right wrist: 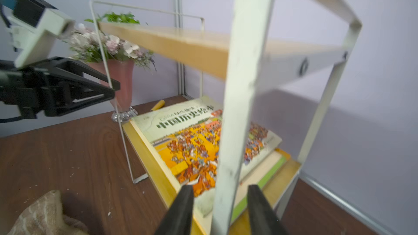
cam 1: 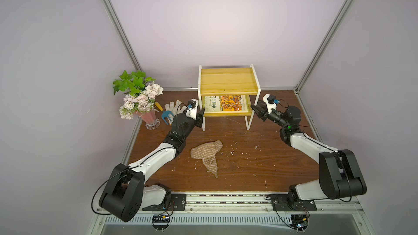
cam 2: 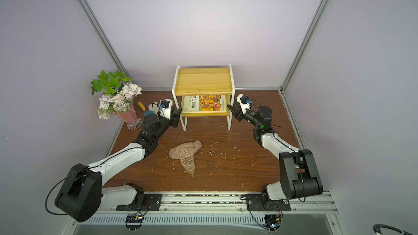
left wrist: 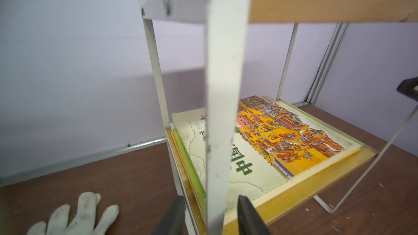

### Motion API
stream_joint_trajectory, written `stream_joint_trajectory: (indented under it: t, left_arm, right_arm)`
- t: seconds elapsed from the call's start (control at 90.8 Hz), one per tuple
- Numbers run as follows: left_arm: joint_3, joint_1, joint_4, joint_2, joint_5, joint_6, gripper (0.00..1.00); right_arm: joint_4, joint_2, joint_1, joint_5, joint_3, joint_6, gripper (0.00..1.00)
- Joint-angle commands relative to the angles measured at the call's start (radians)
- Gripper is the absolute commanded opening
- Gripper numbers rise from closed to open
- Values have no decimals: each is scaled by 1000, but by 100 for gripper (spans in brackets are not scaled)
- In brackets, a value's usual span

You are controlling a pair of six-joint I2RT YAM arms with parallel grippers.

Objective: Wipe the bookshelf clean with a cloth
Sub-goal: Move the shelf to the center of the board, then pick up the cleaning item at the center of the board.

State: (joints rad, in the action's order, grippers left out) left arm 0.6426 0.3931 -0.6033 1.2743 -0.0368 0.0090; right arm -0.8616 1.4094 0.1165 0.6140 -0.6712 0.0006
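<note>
**Camera layout on this two-arm rig**

Both top views sit high above the front edge, tilted down toward the back wall [cam 1: 226, 19]. They're wide enough for the whole table [cam 1: 271, 172], the bookshelf [cam 1: 228, 82] and the cloth [cam 1: 207, 152], and they're near-identical, just shifted sideways. The left wrist cam is jammed up against the bookshelf's front leg on the glove [left wrist: 74, 213] side, looking across the lower board. The right wrist cam does the same from the opposite end. Both wrist views share the book [left wrist: 282, 145] lying there.
</note>
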Motion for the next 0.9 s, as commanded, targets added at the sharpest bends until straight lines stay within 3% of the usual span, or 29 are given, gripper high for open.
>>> stream_joint_trajectory:
  t: [0.0,0.077,0.154,0.242,0.275,0.341,0.385,0.473,0.55,0.682,0.782,0.837,0.892]
  left_arm:
    - [-15,10,31,-14,-2,6,55]
    - [-42,9,21,-48,-3,-13,62]
    - [-66,9,21,-86,-2,-47,69]
    - [-98,9,21,-131,25,-104,78]
    - [-106,9,22,-142,53,-136,83]
    - [-118,9,31,-158,116,-205,93]
    - [-125,7,36,-164,153,-247,98]
    - [-141,4,39,-178,199,-310,100]
    - [-160,-2,39,-191,219,-344,100]
    - [-176,-19,64,-203,281,-394,100]
    - [-193,-48,57,-217,228,-417,100]
    - [-201,-61,36,-227,175,-426,100]
    - [-202,-69,24,-232,142,-429,100]
  right_arm:
    - [102,-121,-2,-271,66,59,68]
    - [233,-231,0,-387,130,112,73]
    - [339,-333,31,-368,198,119,77]
    - [388,-398,167,-335,255,107,81]
    - [390,-388,265,-334,259,95,83]
    - [375,-304,437,-321,231,69,87]
    - [375,-207,549,-316,179,23,98]
    - [463,-9,720,-373,22,-155,99]
    - [565,165,793,-417,-139,-287,99]
    - [679,378,859,-403,-333,-392,99]
    - [660,467,881,-553,-370,-388,90]
    - [634,487,879,-709,-365,-341,78]
    - [599,473,871,-824,-338,-311,59]
